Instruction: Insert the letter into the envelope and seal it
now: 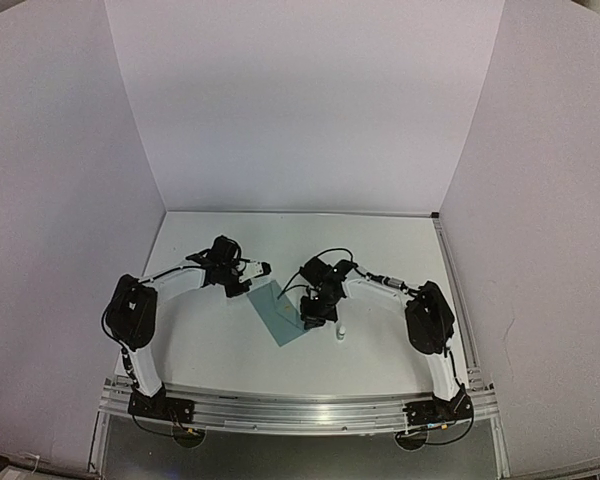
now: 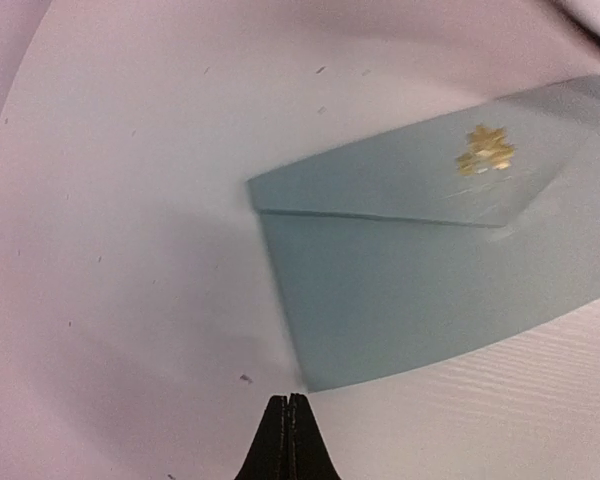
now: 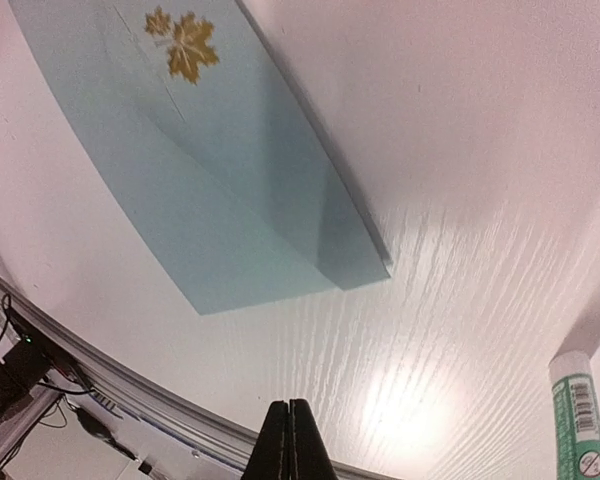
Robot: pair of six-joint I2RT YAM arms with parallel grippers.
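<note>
The teal envelope [image 1: 280,312] lies flat on the white counter [image 1: 380,250] between the two arms, turned at an angle to the counter's edges, with its back side up. Its triangular flap [image 2: 420,180] is folded down against the body, and a gold maple-leaf sticker [image 3: 183,42] sits on the flap near its tip. The letter is not visible in any view. Since no tan sheet lies on the counter and the flap is down, it is most likely already inside the envelope, though the pictures cannot confirm this. The left end effector [image 1: 263,268] hovers just beyond the envelope's far-left corner with its fingers pressed together and nothing between them. The right end effector [image 1: 316,312] points down just beside the envelope's right edge, likewise closed and empty. In both wrist views the fingertips meet in a single dark point above bare counter, clear of the paper. A small white tube [image 3: 580,420] with a green label, probably glue, stands near the right arm, just apart from the envelope. By this evidence the insertion and the flap fold look done. What may be left is a check that the flap is truly stuck, since the frames do not show whether its edge adheres or merely rests, and perhaps a firm press along it.
</note>
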